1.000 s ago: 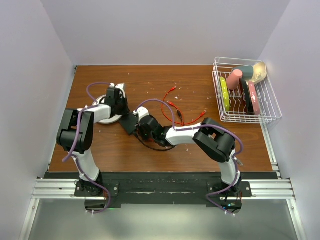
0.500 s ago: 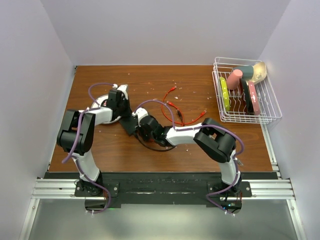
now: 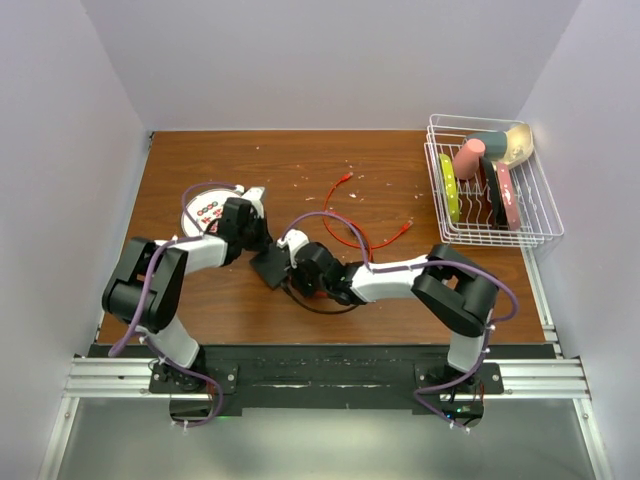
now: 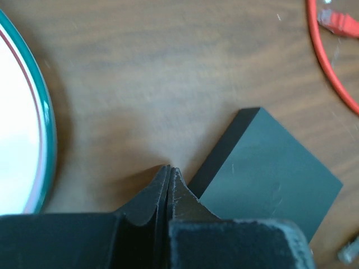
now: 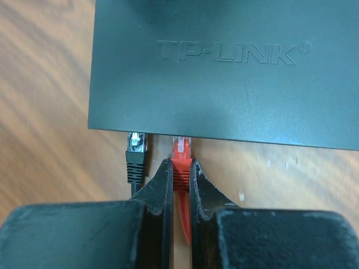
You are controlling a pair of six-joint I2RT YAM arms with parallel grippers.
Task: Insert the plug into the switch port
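Note:
The switch (image 3: 272,266), a flat black box, lies at the table's middle-left; its lid fills the top of the right wrist view (image 5: 224,73). My right gripper (image 5: 180,162) is shut on the red plug (image 5: 181,150), whose clear tip meets the switch's port edge; how deep it sits is hidden. A black plug (image 5: 137,148) rests at that edge just left of it. My left gripper (image 4: 170,169) is shut with nothing in it, tips on the wood beside the switch's (image 4: 269,179) far side. From above, the left gripper (image 3: 262,240) and right gripper (image 3: 298,264) flank the switch.
A round white plate (image 3: 205,208) with red dots sits left of the switch, its green rim (image 4: 47,129) near my left fingers. The red cable (image 3: 345,235) loops behind the right arm. A wire dish rack (image 3: 490,190) with dishes stands at the far right.
The switch has slid nearer and to the right. My left gripper came off the plate and followed it, uncovering the plate. The right arm shifted right, still holding the red plug.

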